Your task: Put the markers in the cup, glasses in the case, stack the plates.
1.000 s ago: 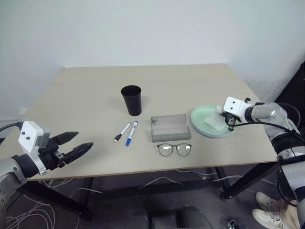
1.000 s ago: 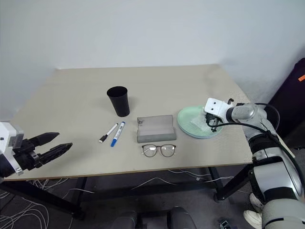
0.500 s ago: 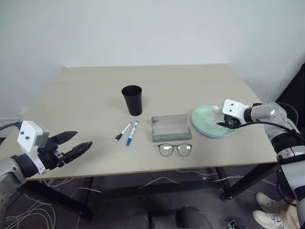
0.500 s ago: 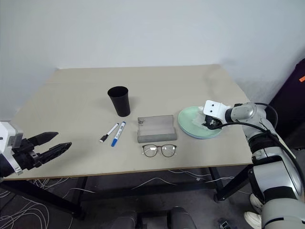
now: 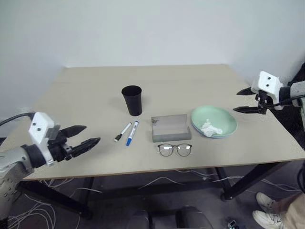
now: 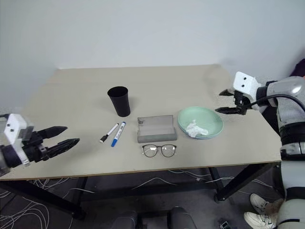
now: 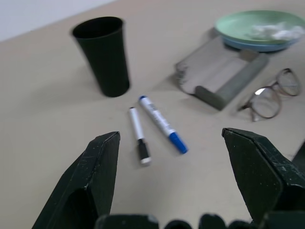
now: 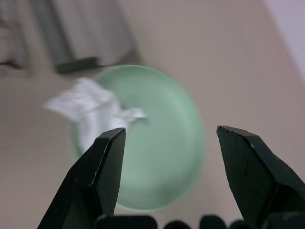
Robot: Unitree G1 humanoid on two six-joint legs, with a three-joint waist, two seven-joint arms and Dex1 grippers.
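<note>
Two plates (image 5: 214,122) sit stacked on the right of the table (image 5: 86,86), mint green on top of light blue, with a crumpled white tissue (image 5: 210,128) lying in the upper one, so the stacking job looks done. Right gripper (image 5: 248,100) hangs above and just beyond the stack, fingers spread wide and holding nothing, clear of the plates. Over on the left, the left gripper (image 5: 87,135) hovers off the near edge, fingers parted and empty, aimed toward the markers (image 5: 127,132), which looks like the lead-in to the next pick. Both markers lie side by side on the table, black-capped one beside blue-capped one, just in front of the upright black cup (image 5: 132,99) and well placed for a short lift into it. Case (image 5: 170,127) lies open between markers and plates, glasses (image 5: 174,149) resting right in front of it, not yet inside
</note>
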